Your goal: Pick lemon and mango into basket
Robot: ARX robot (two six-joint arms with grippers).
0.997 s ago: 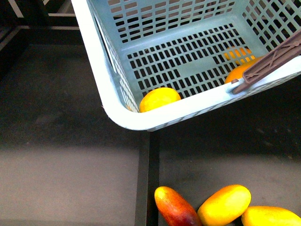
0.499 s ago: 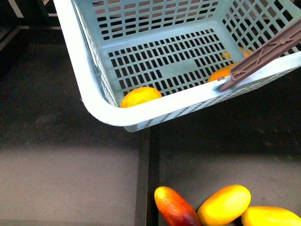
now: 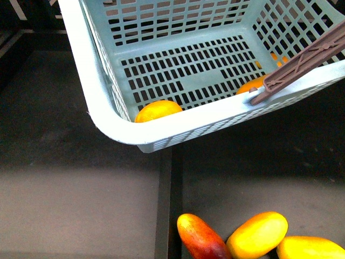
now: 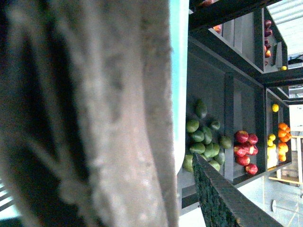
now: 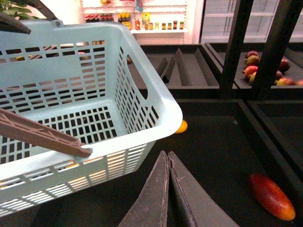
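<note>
The aqua basket fills the top of the front view, hanging above the dark shelf. The lemon lies in its near corner, half hidden by the rim. An orange-yellow fruit sits beside the brown handle. Three mangoes lie on the shelf below: a red-yellow mango and two yellow ones. My left gripper is shut on the basket's handle, which blurs across its view. Beside the basket, my right gripper is shut and empty, with a red mango nearby.
A black divider splits the shelf floor. An orange fruit lies past the basket's corner. Bins of green fruit and red fruit show in the left wrist view. Black posts and more fruit stand beyond.
The basket has shifted left in the front view, carrying the lemon and the orange-yellow fruit with it. The three mangoes on the shelf have not moved.
</note>
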